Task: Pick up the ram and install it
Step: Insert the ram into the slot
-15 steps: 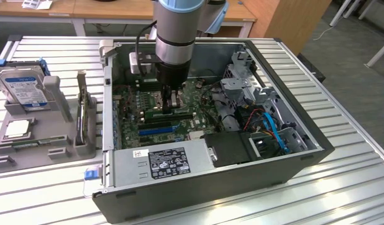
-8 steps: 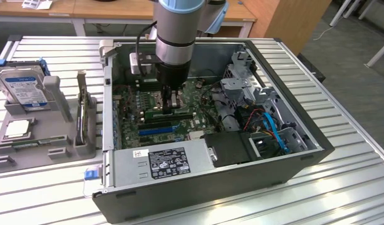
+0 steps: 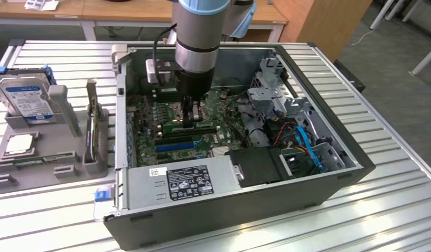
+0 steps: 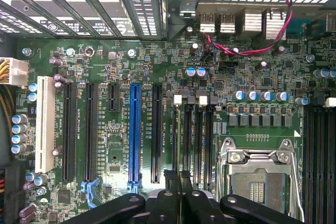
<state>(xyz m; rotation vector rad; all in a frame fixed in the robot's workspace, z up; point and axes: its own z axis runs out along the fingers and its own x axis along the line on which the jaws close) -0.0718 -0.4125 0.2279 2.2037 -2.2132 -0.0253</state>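
Fingers [image 4: 170, 190] tight on ram [image 3: 173, 127], above slots [image 4: 187, 135]

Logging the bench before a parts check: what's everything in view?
computer case: one, dark grey, on the table
table: one, silver, slatted
motherboard: one, green, inside the case
ram: two, green, one in the hand's grip at the motherboard's slots, one in the tray
tray: one, grey, the exterior view's left of the case
hard drive: one, silver with blue label, in the tray
processor chip: one, silver, flat in the tray
arm: one, grey
hand: one, black, shut, inside the case
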